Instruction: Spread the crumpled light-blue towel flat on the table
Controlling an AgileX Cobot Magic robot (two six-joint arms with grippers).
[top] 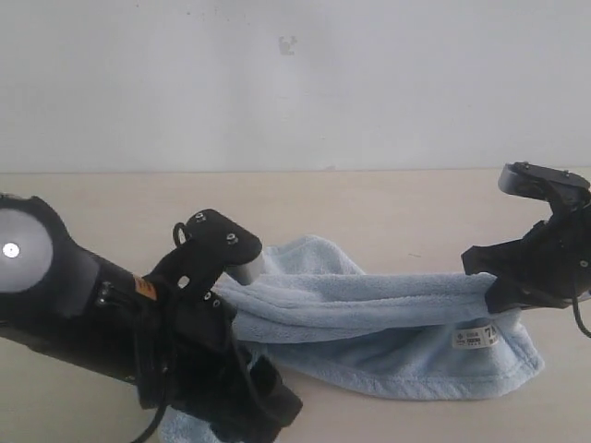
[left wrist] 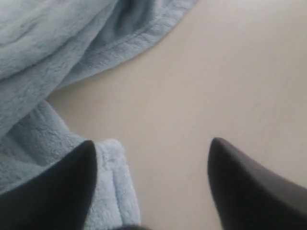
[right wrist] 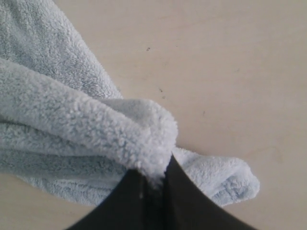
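Where the two dark fingers of the right gripper (right wrist: 154, 175) come together, a thick fold of the towel (right wrist: 72, 115) is pinched between them, the jaws nearly closed with fluffy pile bulging just above the tips. From that pinch the cloth runs away in a rounded, rolled ridge, and a loose end of it lies on the bare desk (right wrist: 230, 72) just beside the fingers.

The left gripper (left wrist: 151, 153) stands wide apart and holds nothing. Between its fingertips (left wrist: 225, 163) lies mostly bare desk, while the other fingertip overlaps a hemmed end of the towel; whether it touches the cloth I cannot tell. More of the towel is heaped beyond that fingertip, its hem curving across the desk.

Seen from the exterior camera, the towel lies mid-desk between the two arms, bunched lengthwise rather than flat. One end disappears behind the left arm (top: 138, 323), and a small patch of blue shows at the lower edge of the view beneath that arm. The other end reaches the right gripper, where the upper fold is drawn up into a long ridge. Below the ridge the towel's lower layer rests on the desk with its hemmed edge towards the camera, and a small white tag (top: 476, 338) with dark print sits near the corner under the right gripper. Pale beige desk surrounds the cloth, and a white-grey wall (top: 277, 83) rises behind.
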